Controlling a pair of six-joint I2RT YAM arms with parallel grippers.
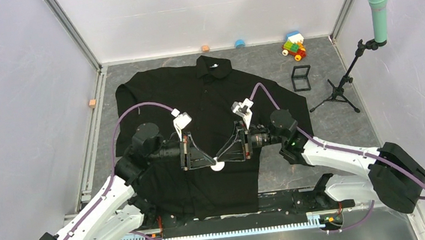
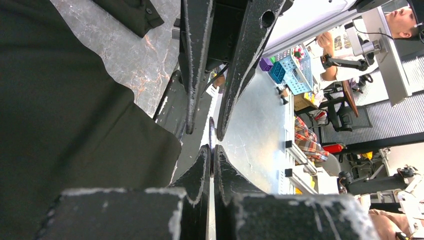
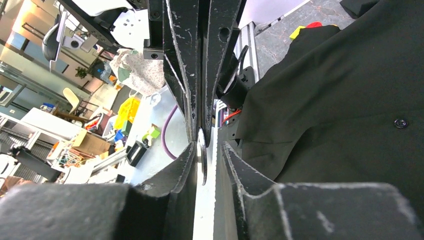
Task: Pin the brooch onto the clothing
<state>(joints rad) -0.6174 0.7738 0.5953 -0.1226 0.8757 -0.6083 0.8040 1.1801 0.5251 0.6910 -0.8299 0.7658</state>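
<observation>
Grey marbled bench (image 1: 344,129) boxed in by pale walls, and most of the middle is covered by the black shirt (image 1: 207,93). It's laid out flat with the collar toward the far edge and the hem down at the near edge by the arm bases.

Both arms come in from the sides and meet nose to nose over the lower front of the shirt, about midway between the left and right edges. The brooch (image 1: 218,167) sits right at that meeting point, a small pale disc showing between the tips.

My left claw (image 1: 211,163) is clamped down hard on it. On the left wrist cam the disc (image 2: 212,137) is edge-on, a thin sliver pinched between my two fingers (image 2: 200,172) with no daylight either side.

My right claw (image 1: 224,160) straddles the same disc from the other side but isn't closed on it. On the right wrist cam the brooch (image 3: 202,150) lies against one finger (image 3: 182,170), and there's a clear gap before the other finger (image 3: 235,165). So I'd call it partly open around the brooch, not gripping it.

From above I can't tell whether the disc touches the cloth.

Other stuff on the bench, all well away from the claws:
- a small black frame box (image 1: 301,78) just off the shirt's right sleeve
- a pile of toy blocks (image 1: 293,45) near the far right corner
- a teal mic on a stand (image 1: 378,4) by the right edge
- a little orange cube (image 1: 93,103) by the left edge
</observation>
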